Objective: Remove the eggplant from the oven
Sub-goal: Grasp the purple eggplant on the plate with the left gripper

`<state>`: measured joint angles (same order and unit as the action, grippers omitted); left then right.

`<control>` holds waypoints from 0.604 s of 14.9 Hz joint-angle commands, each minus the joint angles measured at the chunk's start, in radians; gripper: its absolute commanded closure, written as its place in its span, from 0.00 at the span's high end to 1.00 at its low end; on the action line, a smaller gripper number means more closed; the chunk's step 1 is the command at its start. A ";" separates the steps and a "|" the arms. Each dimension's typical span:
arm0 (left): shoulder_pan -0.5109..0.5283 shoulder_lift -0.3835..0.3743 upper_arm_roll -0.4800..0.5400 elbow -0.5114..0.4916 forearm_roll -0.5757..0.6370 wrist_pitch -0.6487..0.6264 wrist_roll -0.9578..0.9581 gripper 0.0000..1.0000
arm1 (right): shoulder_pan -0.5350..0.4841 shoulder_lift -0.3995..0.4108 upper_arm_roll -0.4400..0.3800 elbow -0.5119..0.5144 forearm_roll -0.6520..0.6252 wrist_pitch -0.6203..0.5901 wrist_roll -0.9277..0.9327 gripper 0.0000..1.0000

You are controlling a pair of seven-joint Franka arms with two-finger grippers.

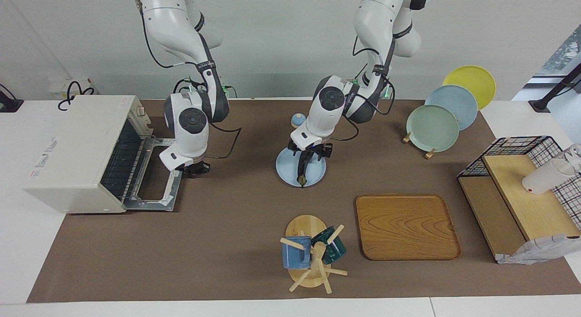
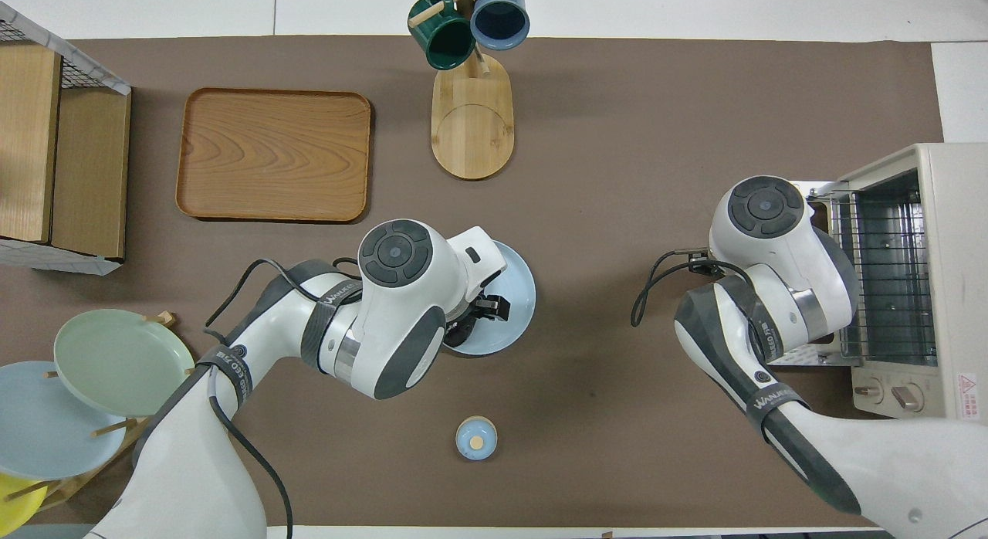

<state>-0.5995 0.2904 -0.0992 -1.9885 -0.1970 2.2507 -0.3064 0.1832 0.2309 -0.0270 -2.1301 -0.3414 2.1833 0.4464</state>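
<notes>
The cream-white oven (image 1: pixel 77 149) stands at the right arm's end of the table, its door (image 1: pixel 154 190) folded down flat and its wire rack bare; it also shows in the overhead view (image 2: pixel 926 269). The dark eggplant (image 1: pixel 303 168) rests under my open left gripper (image 1: pixel 308 156), on a light blue plate (image 1: pixel 286 167) in the middle of the table. My left gripper is open over the eggplant. In the overhead view the left hand hides most of the eggplant over the plate (image 2: pixel 513 292). My right gripper (image 1: pixel 196 170) hovers low over the table, just beyond the open oven door.
A wooden tray (image 1: pixel 406 226) and a mug tree (image 1: pixel 308 253) with two mugs lie farther from the robots than the plate. A small blue knobbed lid (image 1: pixel 298 121) sits nearer the robots. A rack of plates (image 1: pixel 433 126) and a wire-and-wood shelf (image 1: pixel 522 194) stand at the left arm's end.
</notes>
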 commanded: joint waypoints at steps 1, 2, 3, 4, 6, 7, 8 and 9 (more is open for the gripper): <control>-0.025 0.001 0.016 -0.010 0.011 0.027 -0.017 1.00 | -0.027 -0.033 0.013 -0.034 -0.027 0.012 -0.021 0.00; -0.026 0.003 0.016 -0.012 0.011 0.030 -0.017 1.00 | -0.027 -0.033 0.013 -0.036 -0.028 0.012 -0.021 0.00; -0.026 0.003 0.016 -0.013 0.011 0.032 -0.017 0.98 | -0.028 -0.033 0.013 -0.036 -0.028 0.012 -0.021 0.00; -0.028 0.001 0.016 -0.018 0.011 0.033 -0.017 0.96 | -0.031 -0.033 0.013 -0.037 -0.030 0.009 -0.023 0.00; -0.039 0.001 0.016 -0.024 0.011 0.035 -0.019 0.91 | -0.036 -0.035 0.013 -0.037 -0.031 0.006 -0.028 0.00; -0.039 0.001 0.016 -0.030 0.011 0.044 -0.019 0.90 | -0.045 -0.035 0.013 -0.037 -0.031 0.006 -0.041 0.00; -0.040 0.003 0.016 -0.036 0.014 0.056 -0.019 0.88 | -0.054 -0.035 0.013 -0.037 -0.031 0.006 -0.052 0.00; -0.040 0.003 0.016 -0.041 0.014 0.061 -0.020 0.88 | -0.056 -0.035 0.015 -0.037 -0.031 0.006 -0.055 0.00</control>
<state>-0.6186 0.2957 -0.0988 -2.0000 -0.1967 2.2682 -0.3071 0.1584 0.2297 -0.0270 -2.1366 -0.3441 2.1831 0.4223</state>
